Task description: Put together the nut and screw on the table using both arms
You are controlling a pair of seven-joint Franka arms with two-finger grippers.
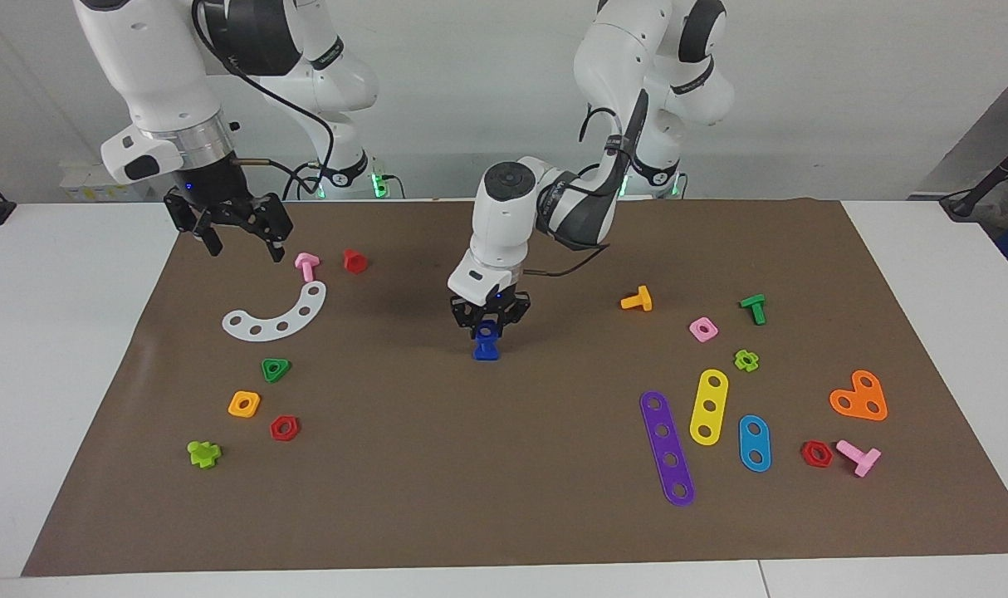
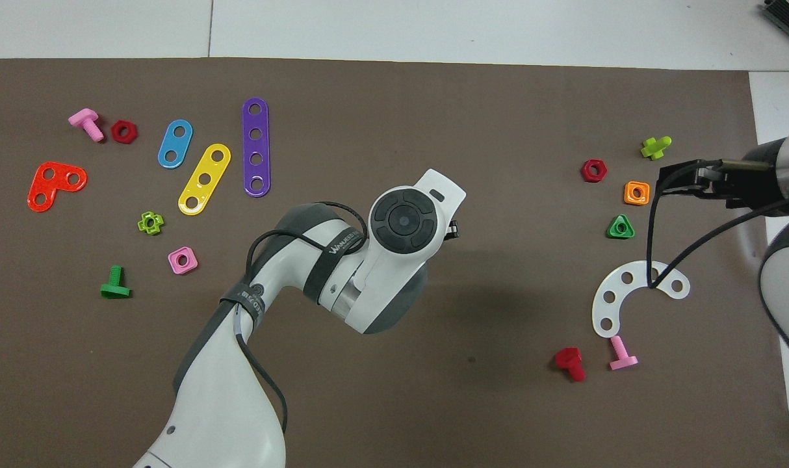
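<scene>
Blue screw (image 1: 486, 341) between left gripper (image 1: 489, 320) fingers, mid-table (image 1: 437, 465)

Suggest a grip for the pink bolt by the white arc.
Probably the shaft, from above, jaws across it: the pink bolt lies flat, head toward the robots, shaft toward the arc. The open right gripper hangs close by.

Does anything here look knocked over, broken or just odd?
Nothing stands out. The toy pieces lie loose but whole on the mat; the left hand holds blue pieces at the middle; the right hand waits, open.
</scene>
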